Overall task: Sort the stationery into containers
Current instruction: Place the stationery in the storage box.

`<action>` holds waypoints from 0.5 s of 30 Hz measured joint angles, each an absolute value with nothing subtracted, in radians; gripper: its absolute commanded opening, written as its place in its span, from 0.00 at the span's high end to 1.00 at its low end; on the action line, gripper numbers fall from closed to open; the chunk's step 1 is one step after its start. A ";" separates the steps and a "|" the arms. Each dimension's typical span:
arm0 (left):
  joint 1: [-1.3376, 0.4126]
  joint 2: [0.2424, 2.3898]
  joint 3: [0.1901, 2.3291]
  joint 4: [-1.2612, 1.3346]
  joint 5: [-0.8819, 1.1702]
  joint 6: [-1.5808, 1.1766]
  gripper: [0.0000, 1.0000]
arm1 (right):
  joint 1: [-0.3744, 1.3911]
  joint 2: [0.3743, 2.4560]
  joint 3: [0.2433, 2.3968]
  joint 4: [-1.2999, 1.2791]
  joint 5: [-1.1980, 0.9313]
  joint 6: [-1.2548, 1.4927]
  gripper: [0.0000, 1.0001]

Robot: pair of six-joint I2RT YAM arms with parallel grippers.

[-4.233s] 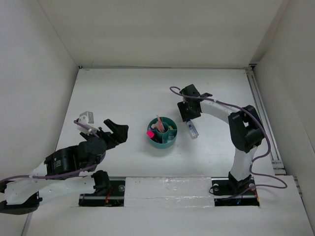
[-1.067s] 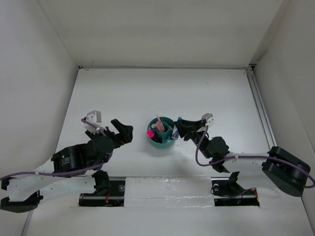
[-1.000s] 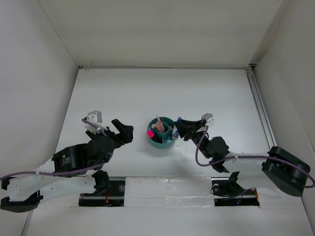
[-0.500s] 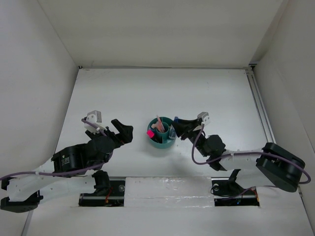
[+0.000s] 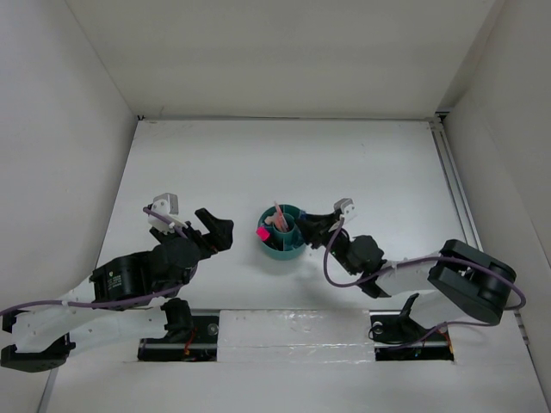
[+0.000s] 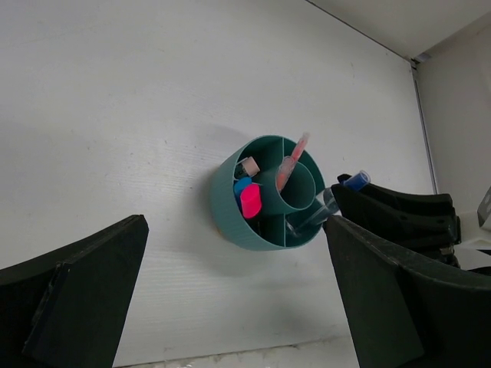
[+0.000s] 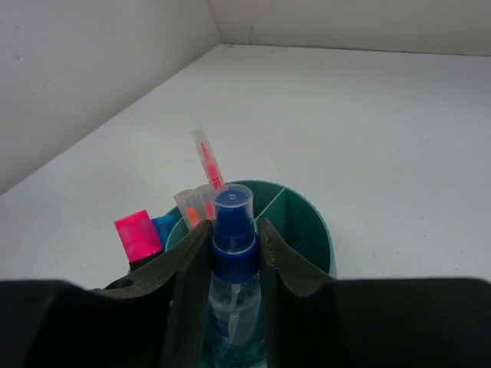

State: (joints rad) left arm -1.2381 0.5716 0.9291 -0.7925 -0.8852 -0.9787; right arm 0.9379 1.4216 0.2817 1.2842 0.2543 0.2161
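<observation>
Holding the bottle (image 7: 232, 222) clamped, cap up, your right gripper (image 7: 232, 257) has its base inside the organizer's (image 7: 307, 218) nearest outer compartment; left gripper (image 5: 211, 228) gapes, well apart.

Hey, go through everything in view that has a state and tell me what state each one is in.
organizer, upright.
bottle, capped, tilted, lower end in an outer compartment.
right pincer, shut on the bottle.
left pincer, open, empty.
pink-capped marker, capped, standing in an outer compartment.
pencil, leaning in the centre cup.
</observation>
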 measured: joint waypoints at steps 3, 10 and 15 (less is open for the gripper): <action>-1.238 0.572 0.929 -0.789 -0.885 -0.974 0.00 | 0.943 1.422 0.282 1.286 0.254 0.220 0.46; -1.238 0.572 0.929 -0.788 -0.883 -0.970 0.00 | 0.962 1.410 0.281 1.287 0.253 0.221 0.00; -1.238 0.572 0.929 -0.786 -0.883 -0.970 0.00 | 0.997 1.314 0.282 1.282 0.270 0.201 0.00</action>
State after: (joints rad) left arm -1.2381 0.5716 0.9291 -0.7864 -0.8825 -0.9695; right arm 0.9966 1.3140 0.2817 1.2819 0.2703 0.2012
